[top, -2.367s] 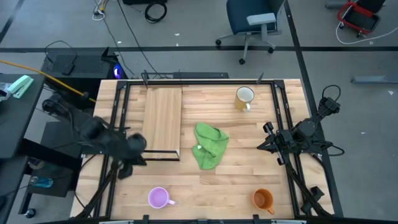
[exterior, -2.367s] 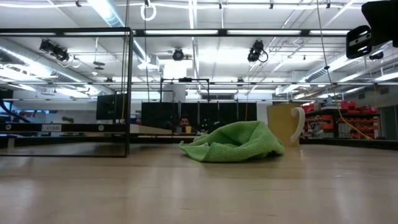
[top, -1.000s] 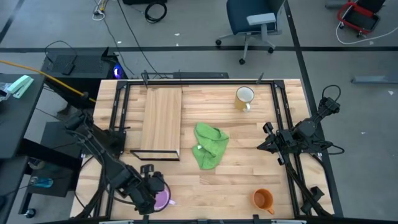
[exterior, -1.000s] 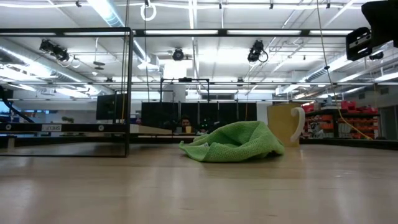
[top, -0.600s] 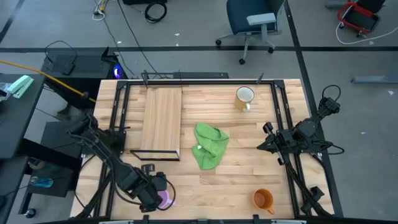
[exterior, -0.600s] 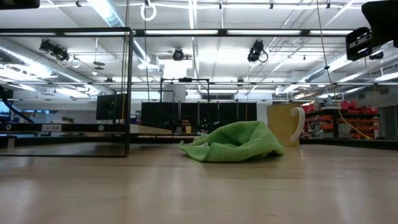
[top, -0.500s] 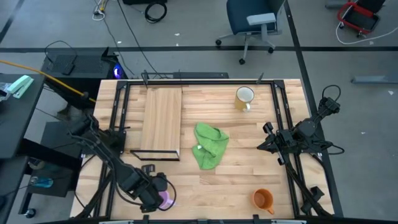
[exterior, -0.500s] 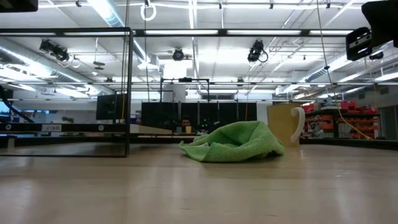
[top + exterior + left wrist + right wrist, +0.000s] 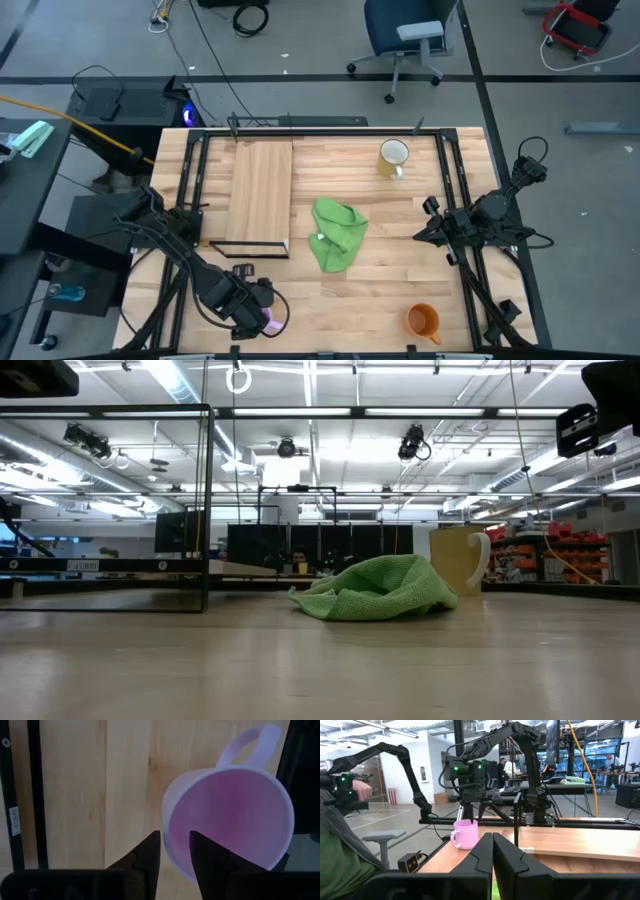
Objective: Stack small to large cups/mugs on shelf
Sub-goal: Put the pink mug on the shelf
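purple mug [image 9: 272,319] sits at the near-left part of the tabletop [image 9: 370,290] in the high view, mostly hidden under the left gripper [image 9: 250,315]; only a sliver of its rim shows. shelf [image 9: 262,190] lies well apart toward the far left, black frame at its near end. yellow-cream mug [image 9: 393,156] stands far right of centre, orange mug [image 9: 423,320] near right, green cloth [image 9: 338,233] between them mid-table. right gripper [image 9: 432,232] waits at the right edge, over the table.

low view: cloth [image 9: 375,590] bunched mid-table, cream mug [image 9: 459,560] partly hidden behind it, handle to the right. purple and orange mugs not in view.

left wrist view: purple mug [image 9: 235,815] seen from above, handle pointing away from the fingers [image 9: 147,857]. one finger is outside the wall, the other inside, not yet pinching the rim.

right wrist view: right gripper's fingers [image 9: 482,855] pressed together. purple mug [image 9: 465,834] stands across the table under the left arm. a person shows at the frame edge, cut off.
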`<state>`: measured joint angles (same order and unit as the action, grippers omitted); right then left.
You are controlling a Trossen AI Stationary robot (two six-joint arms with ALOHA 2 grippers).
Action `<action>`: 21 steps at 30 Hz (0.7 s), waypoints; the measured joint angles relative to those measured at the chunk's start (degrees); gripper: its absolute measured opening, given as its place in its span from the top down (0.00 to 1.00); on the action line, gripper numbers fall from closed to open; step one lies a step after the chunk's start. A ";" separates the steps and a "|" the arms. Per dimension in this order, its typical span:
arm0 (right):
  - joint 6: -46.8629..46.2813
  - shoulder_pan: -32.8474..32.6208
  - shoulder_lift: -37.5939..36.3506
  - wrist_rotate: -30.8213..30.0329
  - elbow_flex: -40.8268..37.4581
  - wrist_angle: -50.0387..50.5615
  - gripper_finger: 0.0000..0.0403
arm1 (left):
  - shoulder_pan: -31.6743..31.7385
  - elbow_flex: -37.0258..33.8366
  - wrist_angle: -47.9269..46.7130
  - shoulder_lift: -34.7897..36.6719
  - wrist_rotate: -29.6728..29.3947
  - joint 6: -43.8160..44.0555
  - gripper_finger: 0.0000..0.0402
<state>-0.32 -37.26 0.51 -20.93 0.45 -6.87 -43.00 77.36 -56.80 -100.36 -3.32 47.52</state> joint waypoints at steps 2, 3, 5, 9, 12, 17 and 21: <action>0.00 0.00 -0.02 0.00 0.02 0.00 0.97 | 0.08 0.00 0.07 -0.89 1.26 -0.69 0.71; 0.00 0.00 0.00 0.00 0.01 0.00 0.97 | 0.08 0.00 0.05 -1.13 1.70 -0.84 0.72; 0.00 -0.02 0.00 0.02 0.00 0.00 0.97 | 0.08 0.00 0.06 -1.03 1.82 -1.00 0.72; 0.00 -0.01 0.00 0.01 0.00 0.00 0.97 | 0.08 0.00 0.42 -1.00 1.32 -1.96 0.72; 0.00 0.00 0.00 0.01 0.00 0.00 0.97 | 0.50 0.00 1.49 -1.19 1.08 -2.48 0.73; -0.01 0.00 0.00 0.00 0.00 0.01 0.97 | 1.60 0.04 1.95 -1.81 1.01 -3.76 0.75; -0.02 0.00 0.00 0.00 0.00 0.02 0.97 | 2.12 0.04 2.20 -2.92 1.22 -4.99 0.77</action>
<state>-0.34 -37.26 0.51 -20.93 0.45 -6.85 -40.88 77.41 -54.59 -103.29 -2.10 42.53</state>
